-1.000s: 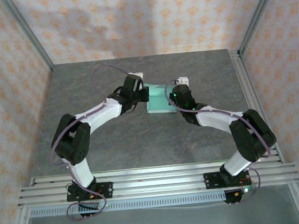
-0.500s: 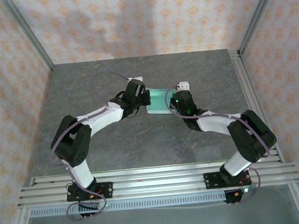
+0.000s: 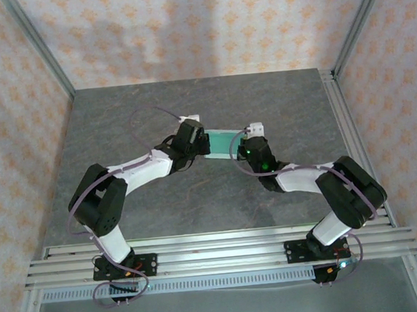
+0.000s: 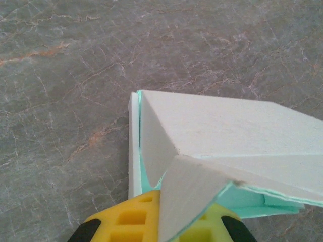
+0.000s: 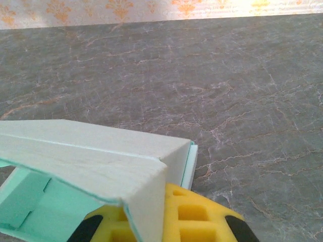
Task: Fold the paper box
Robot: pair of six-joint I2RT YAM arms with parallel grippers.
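The box [image 3: 220,142] lies centre-far on the tabletop [image 3: 118,120], half-formed. The left pincer [image 4: 164,222] and right pincer [image 5: 146,222] each clamp an end flap. Light, thin card, likely creasing easily: hold near folds.

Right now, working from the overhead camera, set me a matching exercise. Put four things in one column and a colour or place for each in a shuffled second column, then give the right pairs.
Column A
1. paper box
2. left end effector
3. right end effector
4. table

Column B
a. grey and marbled
b. at the box's right end
c. pale mint-blue card
d. at the box's left end

Pairs: 1-c, 2-d, 3-b, 4-a
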